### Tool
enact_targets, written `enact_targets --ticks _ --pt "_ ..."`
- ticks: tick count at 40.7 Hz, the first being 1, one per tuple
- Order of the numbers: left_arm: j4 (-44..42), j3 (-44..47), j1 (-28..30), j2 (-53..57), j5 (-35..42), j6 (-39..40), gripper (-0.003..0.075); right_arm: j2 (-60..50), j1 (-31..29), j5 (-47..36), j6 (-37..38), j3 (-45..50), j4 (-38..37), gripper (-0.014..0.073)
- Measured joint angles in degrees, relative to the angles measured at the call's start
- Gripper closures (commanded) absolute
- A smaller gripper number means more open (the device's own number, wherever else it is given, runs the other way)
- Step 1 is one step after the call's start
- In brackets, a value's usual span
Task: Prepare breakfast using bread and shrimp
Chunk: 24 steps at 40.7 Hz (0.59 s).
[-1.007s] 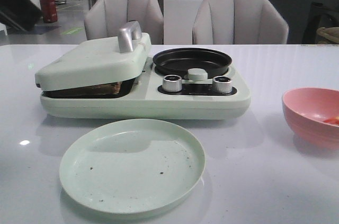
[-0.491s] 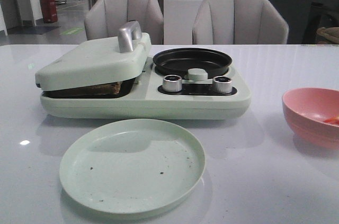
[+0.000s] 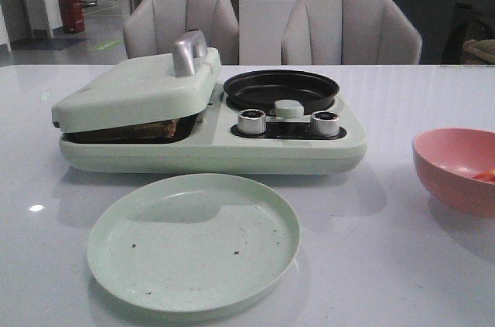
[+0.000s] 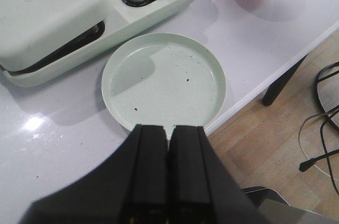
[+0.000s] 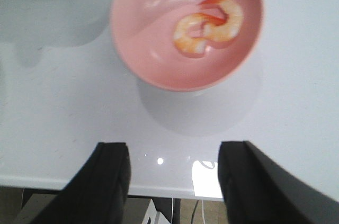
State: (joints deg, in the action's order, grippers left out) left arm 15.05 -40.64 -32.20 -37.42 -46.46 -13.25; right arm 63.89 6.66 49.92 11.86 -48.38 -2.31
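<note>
Two curled pink-orange shrimp [image 5: 209, 25] lie in a pink bowl [image 5: 159, 49] at the table's right side. The front view catches only a sliver of shrimp [image 3: 485, 176] in that bowl [image 3: 452, 165]. A brown edge of bread [image 3: 151, 127] peeks from under the nearly closed lid [image 3: 131, 95] of the pale green breakfast maker. My right gripper [image 5: 175, 149] hangs open above the table's front edge, short of the bowl, with nothing between its fingers. My left gripper [image 4: 169, 128] is shut and empty over the near rim of an empty green plate [image 4: 164, 78]. Neither gripper appears in the front view.
The breakfast maker [image 3: 209, 149] has a black round pan [image 3: 280, 89] and two silver knobs [image 3: 251, 121] on its right half. The crumb-specked plate [image 3: 193, 238] lies in front of it. Two grey chairs stand behind the table. The table edge is close beneath both grippers.
A dark arm part at the upper left of the front view a second ago has gone out of frame. The maker, plate and bowl have not moved.
</note>
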Motion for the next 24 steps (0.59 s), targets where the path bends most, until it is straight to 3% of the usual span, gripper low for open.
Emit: enact_targets --ticks 10,24 --pt "0.0 0.2 0.0 0.0 0.0 0.0 0.0619 12.1 -9.0 -3.6 -0.1 -3.9 -0.3 0.0120" --pt "0.0 2.6 0.0 0.0 -0.3 0.1 0.0619 26.0 -11.5 -11.8 -0.5 -8.8 -0.9 0.0120"
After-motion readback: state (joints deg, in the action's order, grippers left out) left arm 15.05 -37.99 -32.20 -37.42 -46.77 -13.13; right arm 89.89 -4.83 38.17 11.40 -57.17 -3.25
